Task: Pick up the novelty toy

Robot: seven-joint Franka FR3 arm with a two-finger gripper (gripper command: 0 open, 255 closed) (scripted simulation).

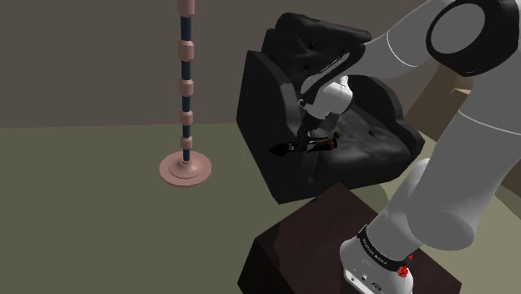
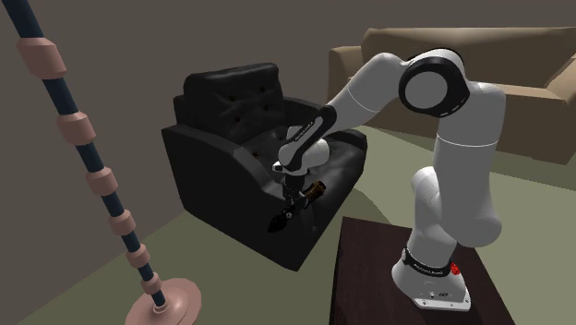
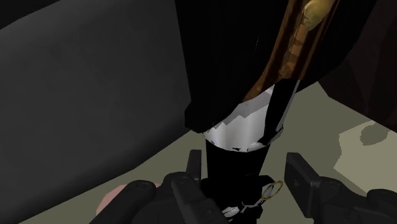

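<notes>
Subject: novelty toy (image 1: 311, 144), a long dark piece with a white band and a brown-gold strip. It lay across the front end of the armchair's armrest, centre of the shoulder view, one end overhanging. The gripper (image 1: 314, 134) stood directly above it. In the wrist view the fingers (image 3: 300, 179) were spread and straddled the toy's dark end — one close against it, the other clear. The long axis ran away from the fingers, so closing should pinch across its width.

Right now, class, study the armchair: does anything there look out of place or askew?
Yes. The novelty toy, long, dark and brown, is slanted below the gripper at the front of the black armchair, its dark end poking past the armrest's edge over the floor.
</notes>
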